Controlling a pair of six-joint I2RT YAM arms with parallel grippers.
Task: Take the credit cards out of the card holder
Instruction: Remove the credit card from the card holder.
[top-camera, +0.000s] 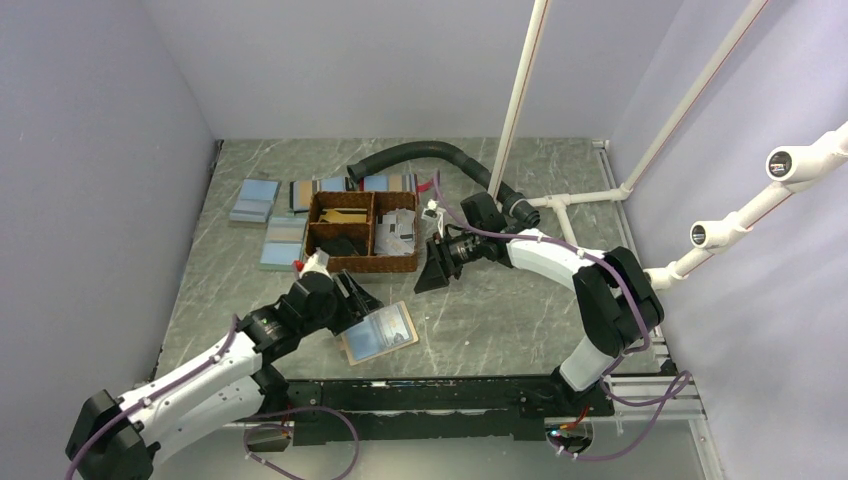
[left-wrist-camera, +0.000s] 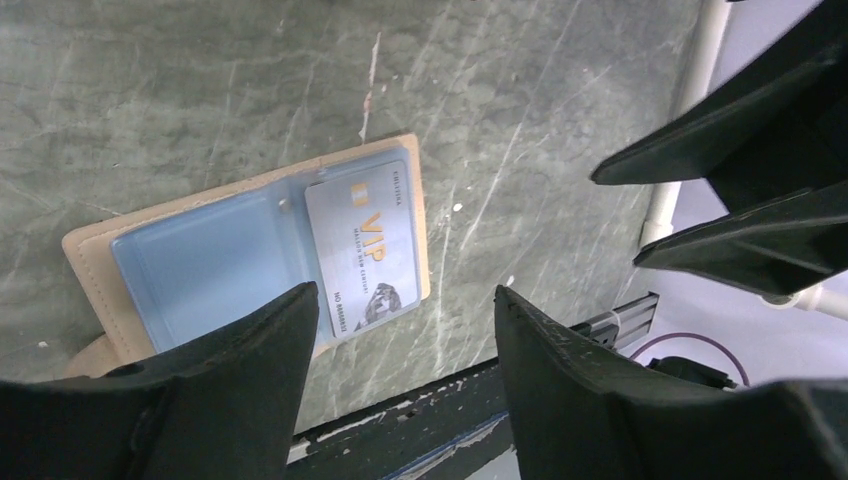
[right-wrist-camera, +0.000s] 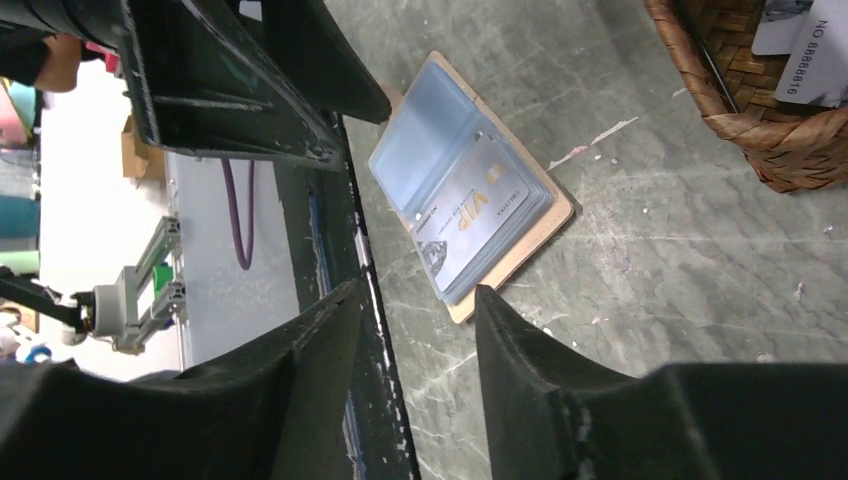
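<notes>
left gripper (left-wrist-camera: 405, 295): jaws parted to a middling gap, nothing between them, no hold on anything. poised over the grey marbled table (left-wrist-camera: 200, 80).

just past its fingertips and a little toward its left finger: the card holder (left-wrist-camera: 200, 265), spread open and flat on the table, tan rim all round. light blue clear sleeve on the half nearer that finger. on the far half, a silver-grey card (left-wrist-camera: 365, 250) with "vip" in gold and a small portrait at one corner, lying in its sleeve. lower edge of the holder hidden behind the left of the two fingers (left-wrist-camera: 250, 370); touching or not, impossible to tell.

right gripper (right-wrist-camera: 415, 290): parted as well, by a somewhat narrower gap, empty. fingertips aimed toward the card holder, ahead of them and well apart. beyond the holder from here, the dark shape of the left gripper; so the holder between the two, much nearer the left one.

off to one side of the right gripper, close by: a corner of the brown woven basket (right-wrist-camera: 780, 140), loose cards (right-wrist-camera: 825, 60) in it. from above, that gripper just beside the basket's near right corner.

farther out past the left gripper, beside the basket: flat blue rectangles (top-camera: 255, 200) on the table. past the right gripper, toward the back: a black hose (top-camera: 420, 148) arching across.
</notes>
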